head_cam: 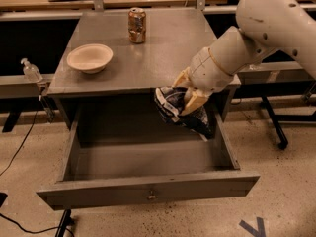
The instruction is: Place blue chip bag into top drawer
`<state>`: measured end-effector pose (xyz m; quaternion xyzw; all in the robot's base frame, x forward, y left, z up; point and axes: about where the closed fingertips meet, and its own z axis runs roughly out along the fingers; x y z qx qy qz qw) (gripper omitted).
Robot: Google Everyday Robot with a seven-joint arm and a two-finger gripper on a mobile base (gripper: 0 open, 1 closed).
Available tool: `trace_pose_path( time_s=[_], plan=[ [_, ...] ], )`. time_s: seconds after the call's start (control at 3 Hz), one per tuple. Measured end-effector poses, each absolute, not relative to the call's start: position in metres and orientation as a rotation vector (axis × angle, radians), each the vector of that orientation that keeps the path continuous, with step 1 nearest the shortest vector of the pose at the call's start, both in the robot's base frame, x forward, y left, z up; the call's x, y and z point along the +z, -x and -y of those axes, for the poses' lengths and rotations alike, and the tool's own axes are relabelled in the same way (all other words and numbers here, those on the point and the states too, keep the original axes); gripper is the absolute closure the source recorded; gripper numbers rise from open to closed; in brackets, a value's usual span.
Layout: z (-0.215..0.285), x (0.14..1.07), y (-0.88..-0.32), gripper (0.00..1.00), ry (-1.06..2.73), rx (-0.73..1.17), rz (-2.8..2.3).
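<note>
The blue chip bag (183,111) is a crumpled dark navy foil bag with white markings. My gripper (190,94) is starting to open on it, its tan fingers (193,101) pinching the bag's upper part. The bag hangs in the air over the right rear part of the open top drawer (148,162), just below the table's front edge. The drawer is pulled fully out, grey, with a small round knob (151,197) at the centre of its front panel. Its inside shows bare grey metal.
A beige bowl (90,58) sits on the grey table top (163,48) at the left. An orange-brown drink can (137,25) stands at the back centre. A clear bottle (31,72) stands on the left side rail. Cables lie on the floor at the left.
</note>
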<state>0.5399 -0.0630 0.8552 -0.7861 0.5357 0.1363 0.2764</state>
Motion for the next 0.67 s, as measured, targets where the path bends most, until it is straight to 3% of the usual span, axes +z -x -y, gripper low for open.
trace_pose_path(
  time_s=[0.67],
  plan=[
    [0.066,0.817,-0.59,0.37,1.98,0.223,-1.58]
  ],
)
